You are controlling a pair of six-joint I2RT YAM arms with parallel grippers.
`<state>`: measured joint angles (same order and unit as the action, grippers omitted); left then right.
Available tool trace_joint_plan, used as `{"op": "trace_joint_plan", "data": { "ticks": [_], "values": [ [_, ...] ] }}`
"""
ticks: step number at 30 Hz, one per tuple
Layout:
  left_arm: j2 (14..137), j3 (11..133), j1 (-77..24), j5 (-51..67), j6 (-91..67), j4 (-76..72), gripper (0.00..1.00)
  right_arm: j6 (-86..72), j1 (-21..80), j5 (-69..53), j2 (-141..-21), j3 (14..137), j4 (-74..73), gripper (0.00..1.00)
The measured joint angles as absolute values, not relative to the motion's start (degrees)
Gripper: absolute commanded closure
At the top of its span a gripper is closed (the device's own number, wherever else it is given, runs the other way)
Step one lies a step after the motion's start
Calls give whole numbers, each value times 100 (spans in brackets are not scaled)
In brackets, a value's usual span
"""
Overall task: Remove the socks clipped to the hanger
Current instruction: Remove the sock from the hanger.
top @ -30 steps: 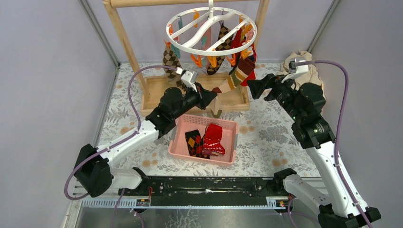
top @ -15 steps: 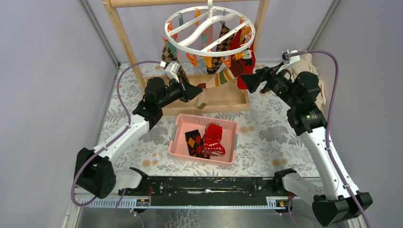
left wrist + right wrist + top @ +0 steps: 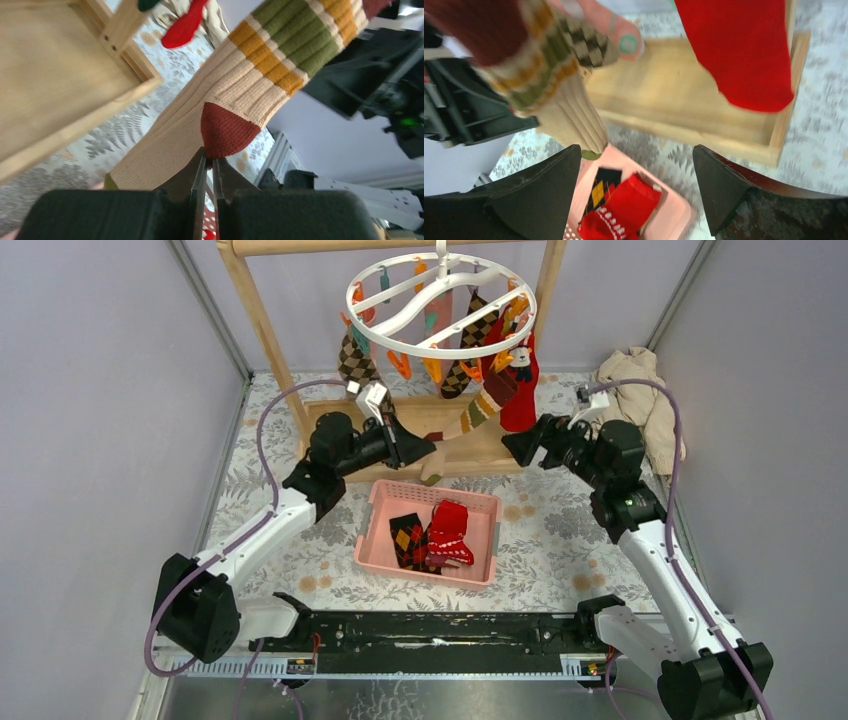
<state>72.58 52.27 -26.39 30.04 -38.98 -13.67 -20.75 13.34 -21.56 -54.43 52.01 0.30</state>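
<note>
The jaws of the left gripper (image 3: 425,447) (image 3: 207,157) are pinched almost together on the striped sock (image 3: 478,408) (image 3: 235,95), nipping it at its brown heel patch. The right gripper (image 3: 515,445) (image 3: 636,150) has its jaws spread wide with nothing between them. It hangs over the base of the wooden rack (image 3: 262,330), just beside the upper part of that sock.

The striped sock is cream ribbed with green, orange and brown bands. It slants down from the near right of the hanger (image 3: 440,355) to the left gripper, and its green-tipped toe droops at the far rim of the pink basket (image 3: 470,492). Which clip holds its upper end cannot be made out.

The hanger, a white ring with a wavy crossbar, hangs from the rack at the far edge of the table (image 3: 570,530). A red sock (image 3: 520,405) (image 3: 744,50) with a white figure dangles just beside the striped one, and a brown argyle sock (image 3: 355,360) hangs at the ring's left.

In the basket, mid-table, lie a dark argyle sock (image 3: 407,540) and a red sock with white marks (image 3: 450,530), touching. A beige cloth heap (image 3: 640,390) sits in the far right corner.
</note>
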Motion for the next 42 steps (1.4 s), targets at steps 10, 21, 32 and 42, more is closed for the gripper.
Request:
{"op": "trace_joint_plan", "data": {
  "ticks": [10,21,32,42],
  "values": [
    [7308,5006,-4029,2456,-4329,-1758,84,-2589,1334,-2506,-5413,4007,128,12],
    [8173,5603,-4654,1957,-4431,-1966,84,-2600,1334,-2674,-4316,3435,-115,12],
    [8486,6438,-4724,1955,-4438,-1837,82,-2753,1334,-2563,-3485,3299,-1026,12],
    [8770,6965,-4858,2200,-4663,-1691,81,-2598,1334,-2672,-2827,3293,-1461,12]
  ]
}}
